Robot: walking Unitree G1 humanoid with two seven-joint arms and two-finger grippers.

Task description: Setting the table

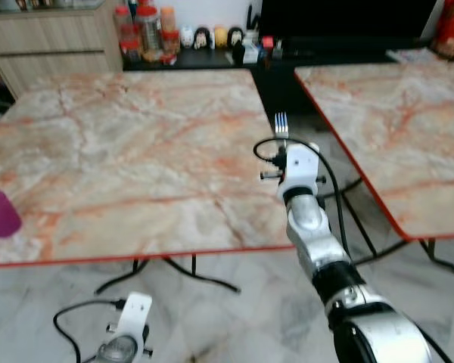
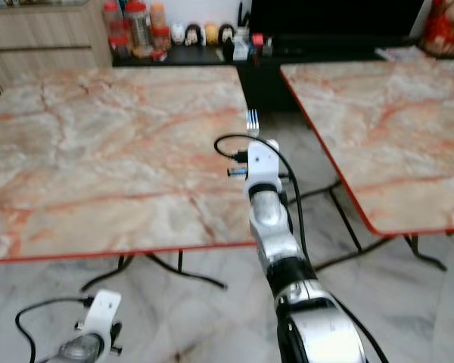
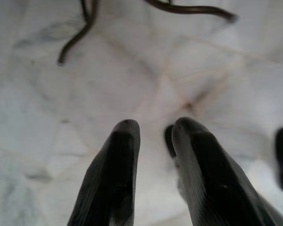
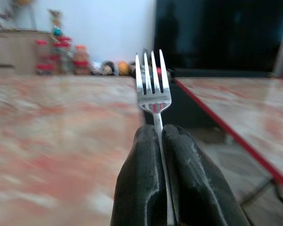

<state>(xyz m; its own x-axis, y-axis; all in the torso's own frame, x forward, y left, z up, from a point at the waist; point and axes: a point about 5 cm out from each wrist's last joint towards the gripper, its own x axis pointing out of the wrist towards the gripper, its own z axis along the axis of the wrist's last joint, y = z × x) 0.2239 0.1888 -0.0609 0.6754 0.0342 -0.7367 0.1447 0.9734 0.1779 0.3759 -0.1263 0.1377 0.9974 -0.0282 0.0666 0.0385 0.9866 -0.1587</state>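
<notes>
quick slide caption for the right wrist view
Right gripper shut on a fork, tines up, at the marble table's edge.

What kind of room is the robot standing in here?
Probably a home dining area: two marble-patterned, red-edged tables, a dark sideboard with jars and figurines, and a silver fork in the right end effector.

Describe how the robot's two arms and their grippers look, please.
Both arms are silver metal with black joint bands; each wrist carries a white camera block with a looping black cable. The right gripper and left gripper each have two long, rounded, matte black fingers with a slightly textured surface.
</notes>
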